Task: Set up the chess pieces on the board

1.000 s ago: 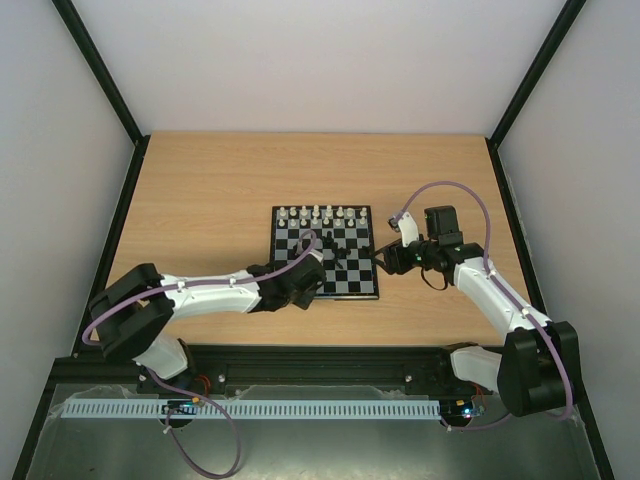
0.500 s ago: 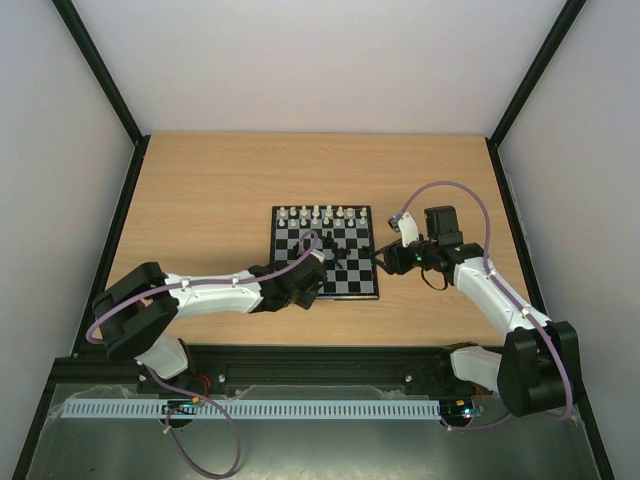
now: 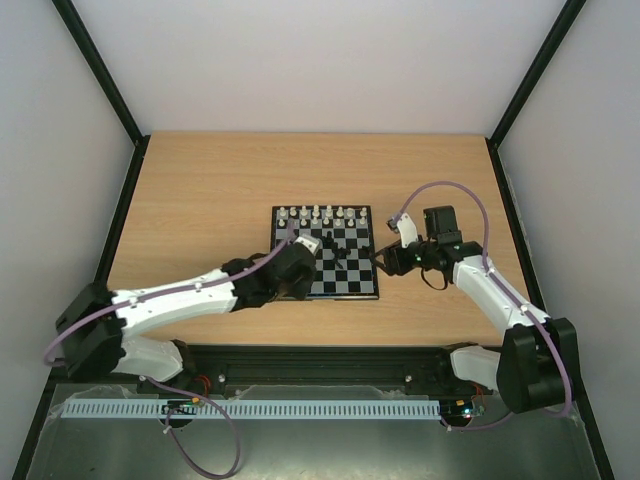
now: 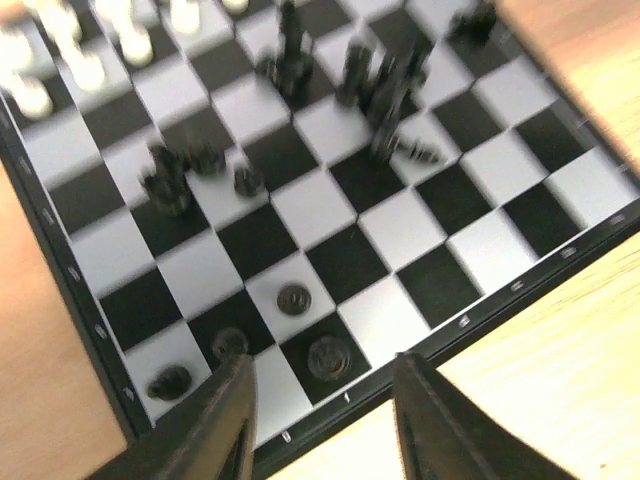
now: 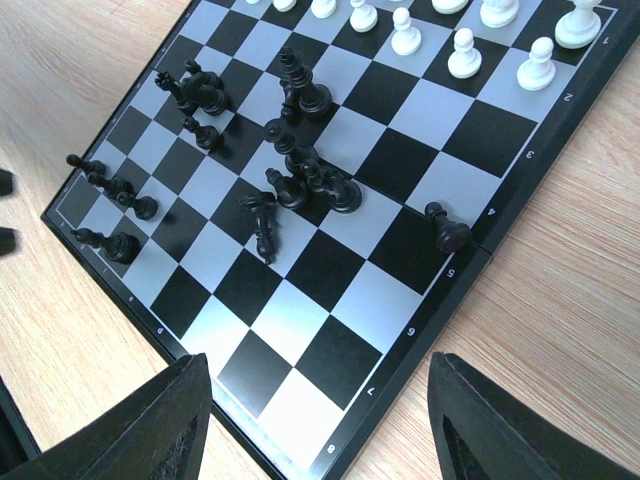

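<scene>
I read left gripper (image 4: 320,365) parted, empty, over board (image 3: 352,282) at 7 o'clock rim; right gripper (image 5: 317,360) wide, off 3 o'clock rim. Black pieces (image 5: 295,187) clumped centre, some maybe toppled; white pieces (image 5: 462,55) along 12

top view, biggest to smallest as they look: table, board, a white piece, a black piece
1. table
2. board
3. white piece and black piece: both tiny, too alike to rank

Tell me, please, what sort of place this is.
Probably a robotics lab test cell: a wooden table boxed in by plain white walls and black frame posts, with a chessboard before the left arm and right arm.
</scene>
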Tool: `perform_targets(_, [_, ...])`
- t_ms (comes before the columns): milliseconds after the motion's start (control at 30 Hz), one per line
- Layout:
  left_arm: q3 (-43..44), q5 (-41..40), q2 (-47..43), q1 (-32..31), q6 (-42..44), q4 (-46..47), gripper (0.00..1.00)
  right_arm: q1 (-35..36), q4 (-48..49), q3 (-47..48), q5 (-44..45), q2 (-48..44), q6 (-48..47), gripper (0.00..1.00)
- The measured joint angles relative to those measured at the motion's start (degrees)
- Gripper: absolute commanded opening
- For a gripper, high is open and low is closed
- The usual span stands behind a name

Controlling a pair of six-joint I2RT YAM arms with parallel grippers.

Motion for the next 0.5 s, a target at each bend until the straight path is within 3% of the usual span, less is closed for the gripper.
perform_targets(67, [2.2,-0.7,-3.1,0.0,1.1,-1.4,0.96,0.0,-0.9,0.8,0.0,0.2,-0.5,0.60])
perform_targets(200, [6.6,-2.7,-11.3,1.0,3.2,-2.8,0.99,0.0,-3.8,5.0,0.1,2.3,-2.6,0.55])
perform_targets(333, [8.2,-5.3,-17.4,7.3,4.0,-3.4,0.99,0.8,-6.6,10.7,1.7,6.5,-5.2,0.53])
perform_targets(500, [2.9,-8.7,-19.7,14.8,5.8,-2.4,0.99,4.2,-10.4,18.0,6.1,13.4,-7.7,0.52])
